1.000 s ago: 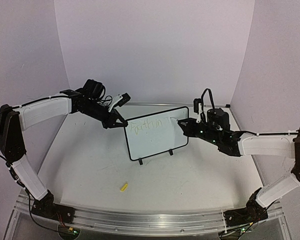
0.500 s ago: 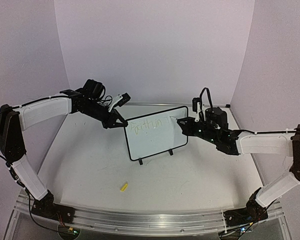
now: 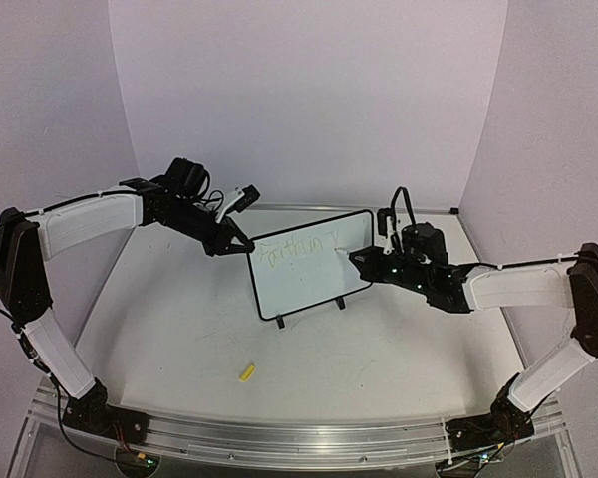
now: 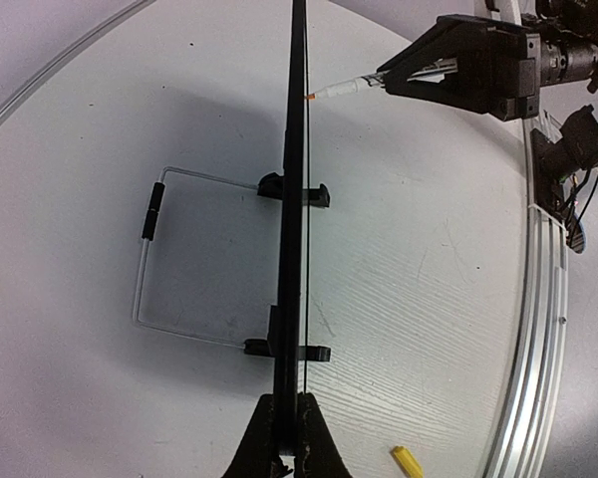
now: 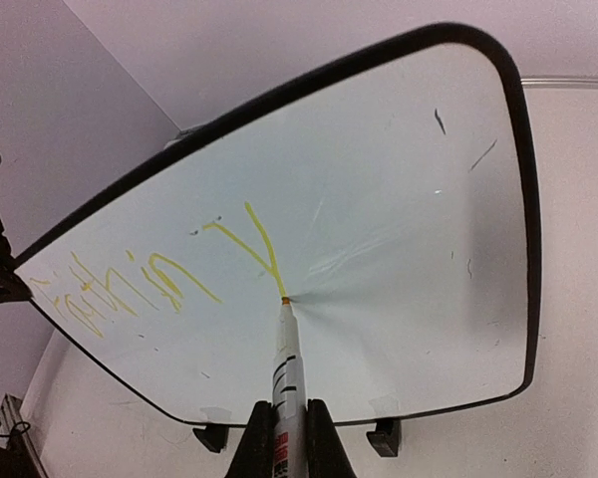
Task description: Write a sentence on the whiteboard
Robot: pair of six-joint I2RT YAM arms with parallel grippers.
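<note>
Over the last second the right arm has slid in along the whiteboard [image 3: 304,274], and a fresh stroke has appeared past the first word of the sentence [image 3: 294,249]; in the right wrist view it reads as a slanted Y or V, with the marker [image 5: 285,368] tip resting at its lower end, touching the white face. The right fingers [image 5: 319,448] are closed narrowly on the marker barrel; the left fingers [image 4: 264,448] are pinched on the board's thin edge at its left side and have not shifted. The whiteboard stands upright on its two clip feet near the middle of the table [image 3: 179,329], its face turned toward the right arm; from the left wrist view we see it edge-on, the pen meeting it from the right.

We judge that a second word has just begun; one word and one letter are down, so most of the writing is still ahead. A small yellow cap [image 3: 246,372] lies on the table well apart from the board, nearer the arm bases; it plays no part now.
</note>
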